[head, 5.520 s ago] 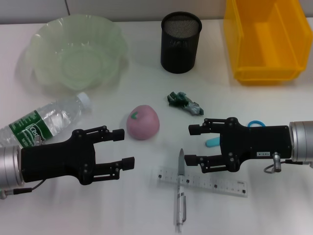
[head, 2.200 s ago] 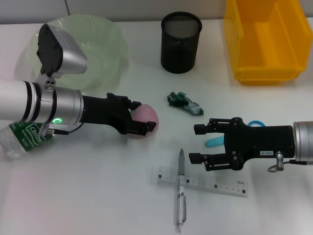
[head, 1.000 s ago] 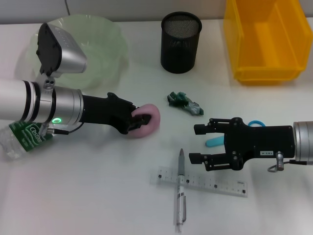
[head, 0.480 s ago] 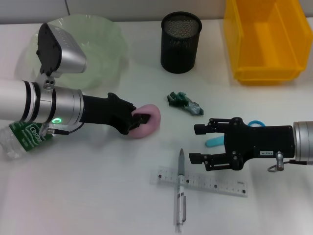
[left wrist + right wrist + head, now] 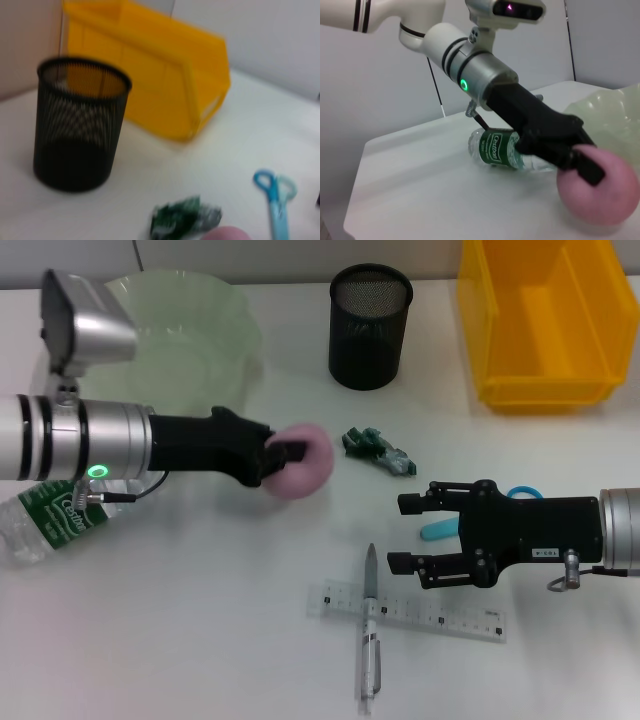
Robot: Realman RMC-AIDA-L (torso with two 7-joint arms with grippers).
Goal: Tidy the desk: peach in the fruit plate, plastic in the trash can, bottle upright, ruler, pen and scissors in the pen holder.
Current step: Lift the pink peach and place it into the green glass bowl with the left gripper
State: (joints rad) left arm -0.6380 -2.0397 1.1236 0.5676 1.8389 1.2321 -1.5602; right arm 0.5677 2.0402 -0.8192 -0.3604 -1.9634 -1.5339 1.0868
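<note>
My left gripper (image 5: 283,454) is shut on the pink peach (image 5: 308,464) and holds it just left of the crumpled green plastic (image 5: 378,449). The right wrist view also shows this grip on the peach (image 5: 600,192). The pale green fruit plate (image 5: 236,312) stands at the back left. The water bottle (image 5: 48,520) lies on its side at the left edge, partly under my left arm. The black mesh pen holder (image 5: 371,326) stands at the back centre. My right gripper (image 5: 405,533) is open and empty, covering part of the blue scissors (image 5: 522,494). The clear ruler (image 5: 440,616) and the pen (image 5: 369,640) lie crossed in front of it.
A yellow bin (image 5: 545,325) stands at the back right. The left wrist view shows the pen holder (image 5: 80,125), the yellow bin (image 5: 165,95), the plastic (image 5: 184,220) and the scissors (image 5: 275,195).
My left gripper closed on the peach and has now lifted it, moving it a little toward the back. The right arm has not moved.
</note>
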